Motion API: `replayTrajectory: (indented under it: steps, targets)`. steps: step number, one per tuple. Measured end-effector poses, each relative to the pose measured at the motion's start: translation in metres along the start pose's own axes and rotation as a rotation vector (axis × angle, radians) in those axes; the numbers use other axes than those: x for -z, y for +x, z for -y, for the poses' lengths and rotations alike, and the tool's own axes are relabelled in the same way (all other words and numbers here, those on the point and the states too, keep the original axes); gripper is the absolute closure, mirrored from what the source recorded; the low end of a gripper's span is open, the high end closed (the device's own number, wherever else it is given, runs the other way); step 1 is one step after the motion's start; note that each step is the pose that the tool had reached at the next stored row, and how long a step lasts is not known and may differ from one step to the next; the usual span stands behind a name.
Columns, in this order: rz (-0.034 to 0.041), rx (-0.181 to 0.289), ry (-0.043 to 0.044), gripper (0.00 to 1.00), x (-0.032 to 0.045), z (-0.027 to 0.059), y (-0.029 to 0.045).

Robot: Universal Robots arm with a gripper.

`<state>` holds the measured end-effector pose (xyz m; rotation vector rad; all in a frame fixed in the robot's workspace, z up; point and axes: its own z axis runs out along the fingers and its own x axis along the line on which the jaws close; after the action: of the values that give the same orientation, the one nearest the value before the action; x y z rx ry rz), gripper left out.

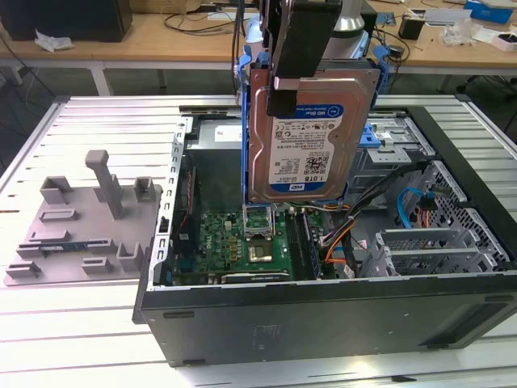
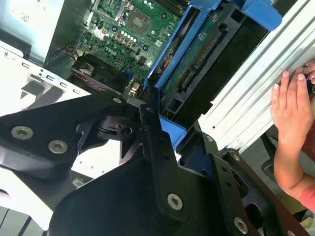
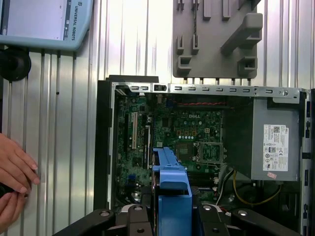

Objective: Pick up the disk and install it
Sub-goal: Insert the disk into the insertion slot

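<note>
On a ribbed metal surface (image 1: 73, 339), an open computer case (image 1: 323, 327) with bare motherboard (image 1: 230, 234). Just beside it, toward the exterior view's left, a grey fixture tray (image 1: 81, 234) with upright posts. Above the case's open middle, well apart from the tray, the disk (image 1: 311, 137): upright, label outward, blue rail frame round its edges. Clenched on the disk from above, black jaws, apparently one per face. In the second wrist view, a person's hand (image 2: 290, 103) on the surface.
</note>
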<state>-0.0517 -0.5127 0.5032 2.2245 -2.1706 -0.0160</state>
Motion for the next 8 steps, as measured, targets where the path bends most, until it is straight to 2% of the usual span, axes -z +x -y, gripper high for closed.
replayTrajectory:
  steps: [3,8]
  targets:
    - [0.0012,0.000,0.0000,0.63,0.0000,0.0000,0.0009]
    - [0.0094,-0.010,0.0001,0.63,-0.0005,0.0000,0.0054]
